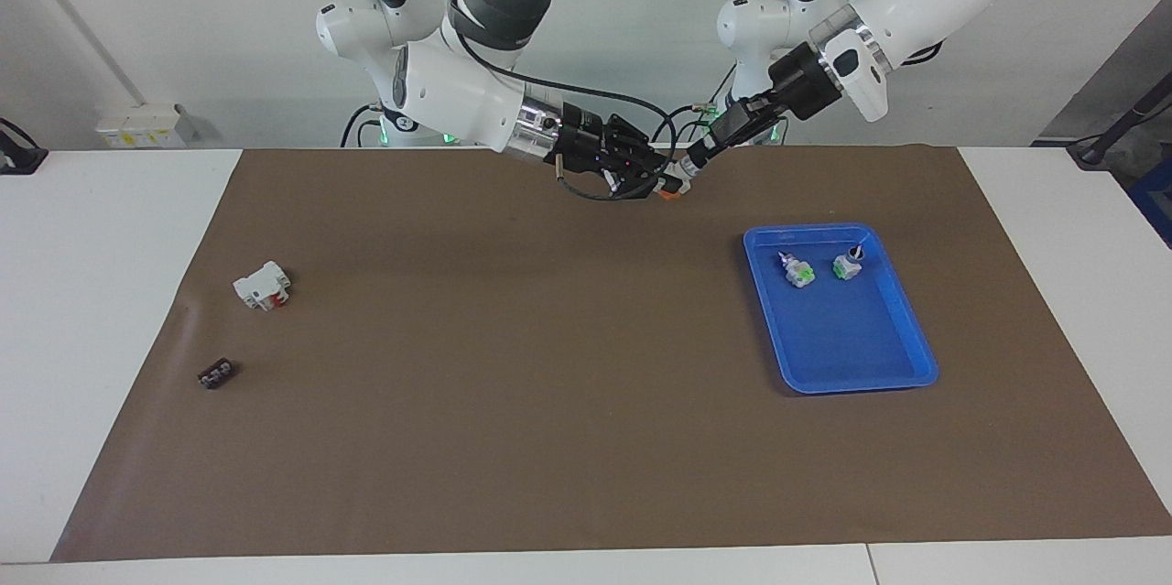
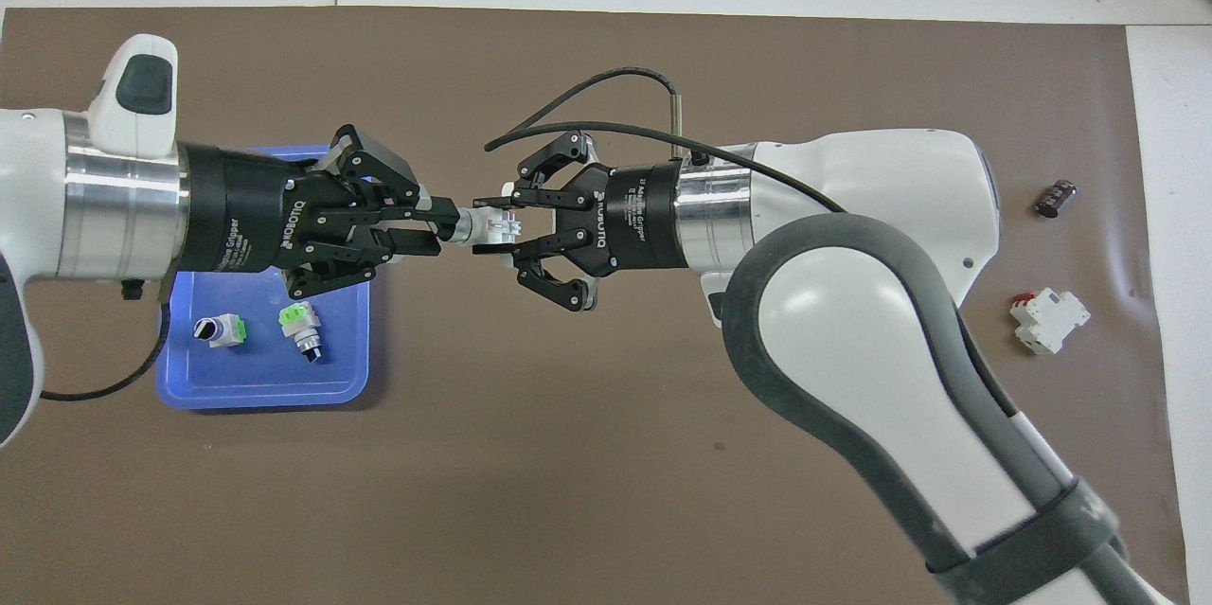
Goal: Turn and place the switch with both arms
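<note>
Overhead view, going left to right from the blue tray: two green switches are lying in it. Above the tray's rim the left gripper is about to pinch the switch at its knob end. Beside the tray, over the brown mat, the right gripper is clamping the switch's white body. Near the mat's right edge are lying a white block and a dark part.
</note>
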